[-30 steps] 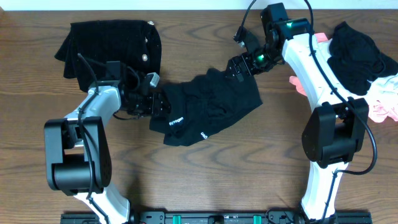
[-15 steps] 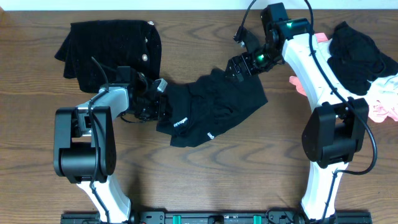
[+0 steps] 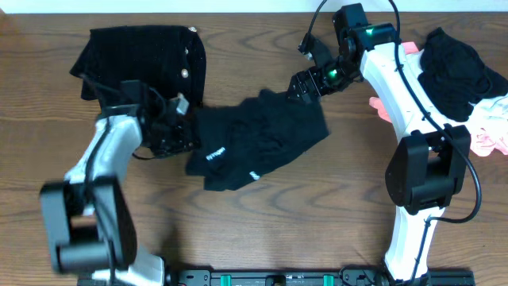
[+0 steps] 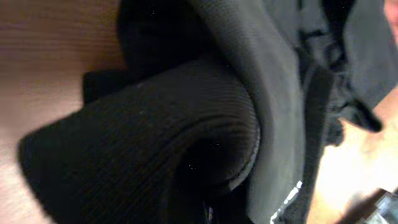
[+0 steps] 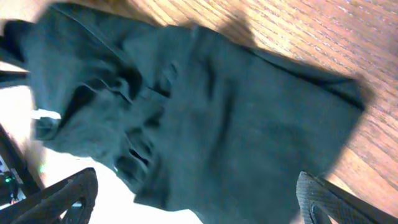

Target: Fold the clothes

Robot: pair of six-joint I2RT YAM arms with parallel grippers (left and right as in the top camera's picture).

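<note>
A crumpled black shirt [image 3: 262, 139] with small white logos lies mid-table. My left gripper [image 3: 186, 132] is shut on the shirt's left edge. In the left wrist view bunched black ribbed fabric [image 4: 155, 137] fills the frame and hides the fingers. My right gripper [image 3: 305, 84] hovers open over the shirt's upper right corner. In the right wrist view its fingertips [image 5: 69, 191] stand wide apart above the dark cloth [image 5: 205, 106], holding nothing.
A folded black garment [image 3: 143, 59] lies at the back left of the wooden table [image 3: 317, 222]. A pile of black, pink and white clothes [image 3: 464, 75] sits at the right edge, beside the right arm.
My left gripper closed on the shirt's left edge and drew it leftward, its arm swinging out to the left. The right arm has stayed still and open.
</note>
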